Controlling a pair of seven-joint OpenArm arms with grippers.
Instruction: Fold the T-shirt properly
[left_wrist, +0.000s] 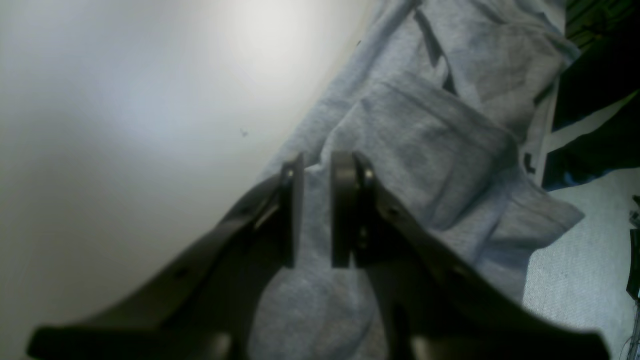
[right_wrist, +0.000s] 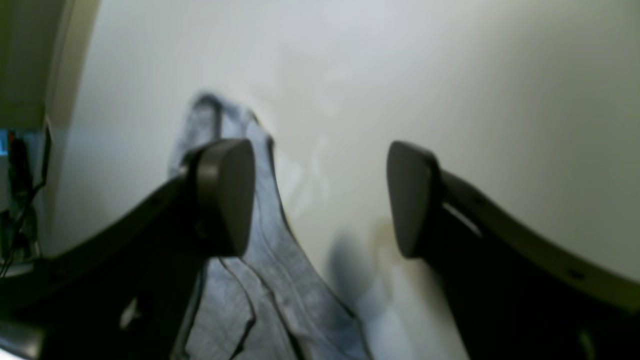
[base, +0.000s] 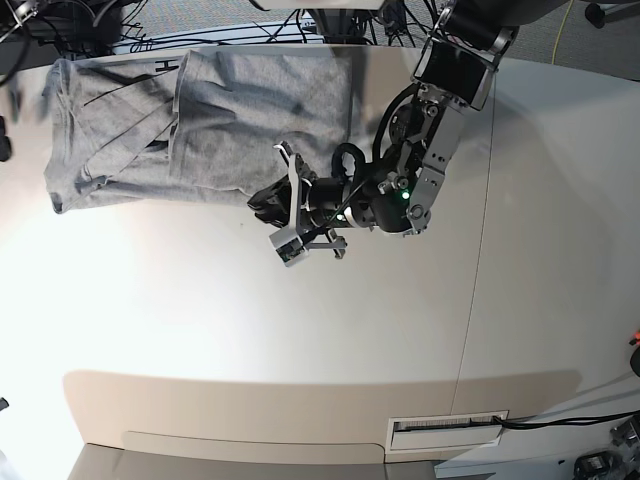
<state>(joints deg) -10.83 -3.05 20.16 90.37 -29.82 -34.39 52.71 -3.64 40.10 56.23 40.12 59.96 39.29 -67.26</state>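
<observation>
1. Left-wrist view: the left gripper (left_wrist: 317, 212) sits at centre-bottom of the frame, its pads parted by a narrow gap. Grey cloth of the T-shirt (left_wrist: 425, 145) shows through that gap, but I cannot tell whether the pads pinch it or just stand over it. The shirt runs from bottom centre to the upper right, bunched in overlapping folds; bare white table (left_wrist: 125, 125) fills the left half.

2. Right-wrist view: the right gripper (right_wrist: 320, 200) is spread wide and holds nothing; pale tabletop shows between its pads. A narrow strip of the T-shirt (right_wrist: 270, 280) runs from upper left down to bottom centre, behind the left-hand pad.

3. Base view: the T-shirt (base: 200, 130) lies in the upper left of the frame, partly folded, one panel over the other. One arm reaches in from the top right, its gripper (base: 268, 200) at the shirt's lower edge near frame centre. The other arm is only partly visible, at the upper left edge of this view.

4. Risks, as judged:
   - If cloth is caught between the near-closed left pads, lifting away could drag the hem and undo the fold.
   - The bunched layers could be pinched together, giving a crooked crease.
   - The shirt lies near the table's top edge; a pull that way could slide it off.
</observation>
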